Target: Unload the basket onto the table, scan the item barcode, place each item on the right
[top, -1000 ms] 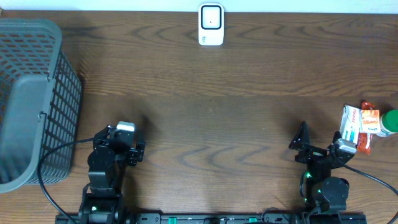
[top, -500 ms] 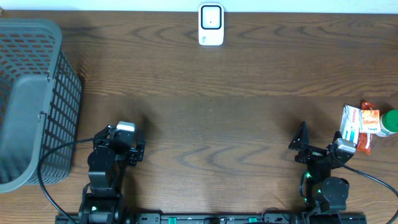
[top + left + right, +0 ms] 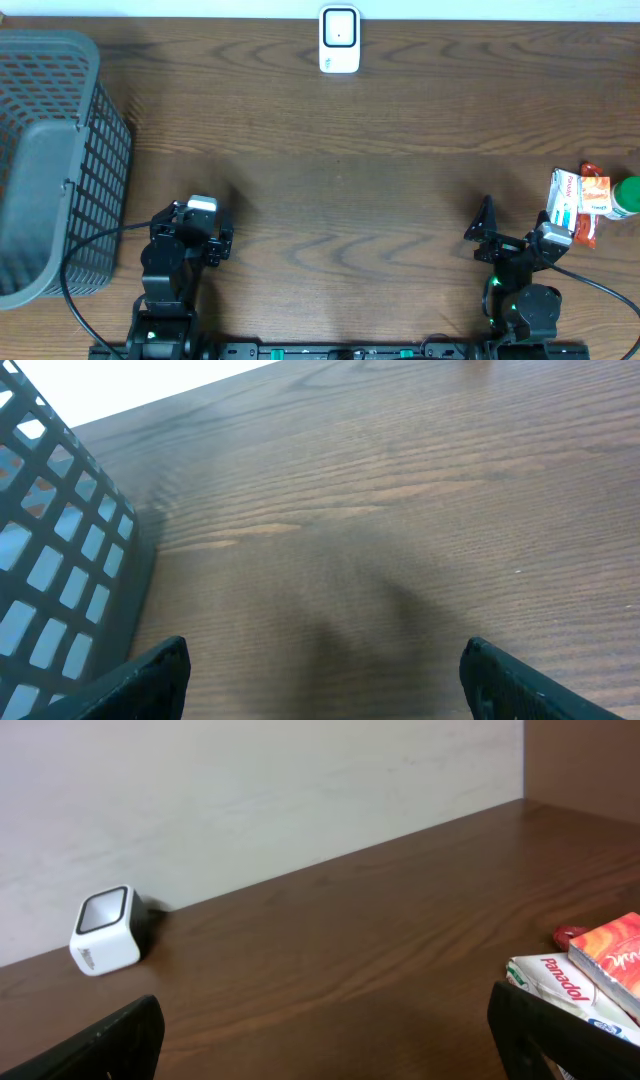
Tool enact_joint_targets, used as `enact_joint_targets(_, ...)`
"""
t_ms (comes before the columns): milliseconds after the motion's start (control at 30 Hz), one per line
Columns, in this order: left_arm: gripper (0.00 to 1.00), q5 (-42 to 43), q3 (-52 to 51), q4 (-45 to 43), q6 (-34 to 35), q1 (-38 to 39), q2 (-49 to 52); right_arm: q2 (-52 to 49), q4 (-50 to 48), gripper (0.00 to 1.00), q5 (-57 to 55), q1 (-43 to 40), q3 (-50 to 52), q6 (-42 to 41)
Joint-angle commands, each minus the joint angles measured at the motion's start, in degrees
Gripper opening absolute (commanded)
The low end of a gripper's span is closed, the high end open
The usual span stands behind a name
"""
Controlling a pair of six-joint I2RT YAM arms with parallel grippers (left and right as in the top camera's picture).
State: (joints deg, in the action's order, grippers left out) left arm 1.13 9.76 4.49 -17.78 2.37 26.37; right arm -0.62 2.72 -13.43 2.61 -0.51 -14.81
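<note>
A white barcode scanner (image 3: 339,40) stands at the far edge of the table, and in the right wrist view the scanner (image 3: 105,930) sits at the far left against the wall. The items lie at the right edge: a white box (image 3: 565,198), an orange packet (image 3: 594,200) and a green-capped bottle (image 3: 628,196). No barcode shows on them. My right gripper (image 3: 515,228) is open just left of the box (image 3: 570,985), with nothing between its fingers (image 3: 325,1010). At the front left my left gripper (image 3: 322,660) is open over bare wood.
A large grey mesh basket (image 3: 50,160) fills the left side of the table, and its wall (image 3: 60,560) stands close to my left gripper's left finger. Both arm bases sit at the front edge. A pale wall runs behind the table.
</note>
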Motion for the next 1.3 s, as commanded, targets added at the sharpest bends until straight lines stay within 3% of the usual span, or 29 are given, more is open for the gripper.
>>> enact_joint_targets(0, 0.87, -0.52, 0.09, -0.22, 0.50, 0.17, -0.26, 0.33, 0.11, 0.99, 0.42, 0.44, 0.20, 0.74)
enact_joint_targets(167, 0.87, -0.04, 0.09, -2.64, 0.57, 0.17, -1.44, 0.33, 0.11, 0.99, 0.42, 0.44, 0.20, 0.74)
enact_joint_targets(300, 0.87, 2.36, 0.09, -11.69, 0.55, 0.17, -4.72, 0.33, 0.11, 0.99, 0.42, 0.44, 0.20, 0.74)
enact_joint_targets(700, 0.87, 2.73, -0.17, -14.10, 0.74, 0.17, -17.22, 0.33, 0.11, 0.99, 0.42, 0.44, 0.20, 0.74)
enact_joint_targets(1000, 0.87, 0.28, -3.23, -17.66, 9.44, 0.17, -22.71, 0.33, 0.11, 0.99, 0.42, 0.44, 0.20, 0.74)
enact_joint_targets(1267, 0.87, -4.68, -6.38, -21.35, 12.61, 0.17, -23.61, 0.33, 0.11, 0.99, 0.42, 0.44, 0.20, 0.74)
